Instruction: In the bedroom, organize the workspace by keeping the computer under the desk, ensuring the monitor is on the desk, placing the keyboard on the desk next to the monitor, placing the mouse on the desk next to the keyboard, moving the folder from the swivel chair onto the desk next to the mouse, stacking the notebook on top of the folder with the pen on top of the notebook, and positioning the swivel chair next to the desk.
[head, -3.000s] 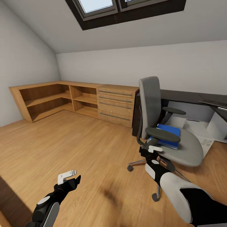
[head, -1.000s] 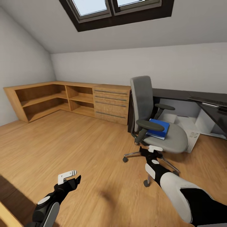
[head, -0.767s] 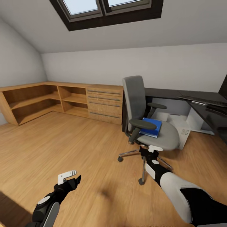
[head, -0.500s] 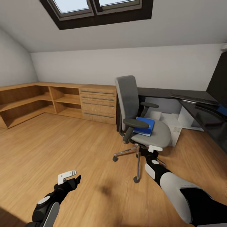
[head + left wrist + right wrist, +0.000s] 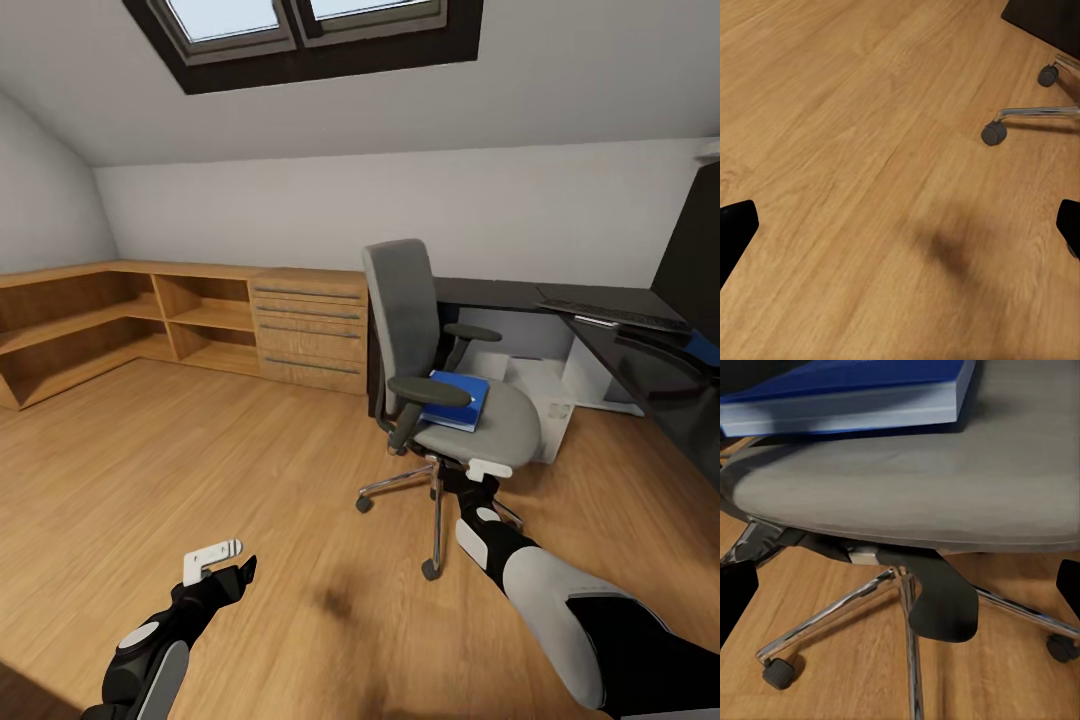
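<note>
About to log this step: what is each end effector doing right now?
Left end effector: open, empty, over the floor.
Right end effector: open, empty, near the chair seat.

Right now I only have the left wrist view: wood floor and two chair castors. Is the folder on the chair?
Observer: Yes. In the head view the blue folder lies on the seat of the swivel chair, beside its near armrest.
Reviewer: Where is the right claw?
Observer: The right claw sits low at the seat's front edge, open. Its wrist view looks across at the seat's side and the folder's edge.
Reviewer: And the desk?
Observer: The desk stands behind and to the right of the chair, with the keyboard on it.
</note>
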